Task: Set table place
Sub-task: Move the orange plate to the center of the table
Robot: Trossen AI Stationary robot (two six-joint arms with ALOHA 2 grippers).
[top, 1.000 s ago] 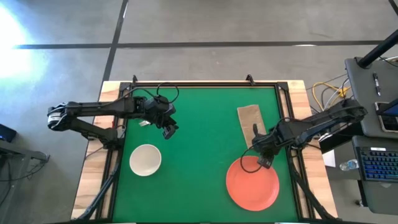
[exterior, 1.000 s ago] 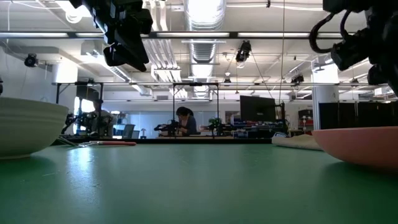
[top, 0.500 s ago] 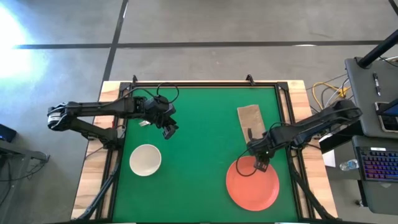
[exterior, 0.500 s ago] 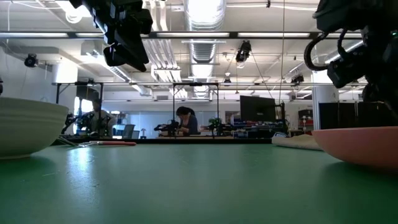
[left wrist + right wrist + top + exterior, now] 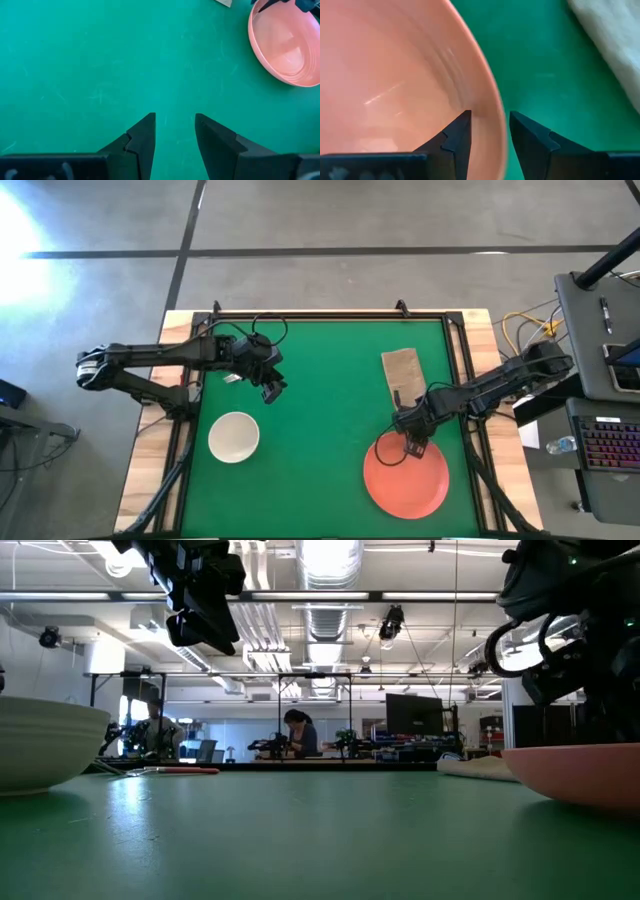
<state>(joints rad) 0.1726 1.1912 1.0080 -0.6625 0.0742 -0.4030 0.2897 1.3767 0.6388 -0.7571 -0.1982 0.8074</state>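
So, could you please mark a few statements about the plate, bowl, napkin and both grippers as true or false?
1. The right gripper straddles the rim of the plate, one finger inside and one outside. True.
2. The bowl sits on the plate. False: it stands alone on the table, far to the left of the plate.
3. The left gripper holds the bowl. False: it is open and empty above bare table.
4. The napkin lies flat behind the plate. True.
5. The right gripper is shut tight on the napkin. False: it is open at the plate's rim.
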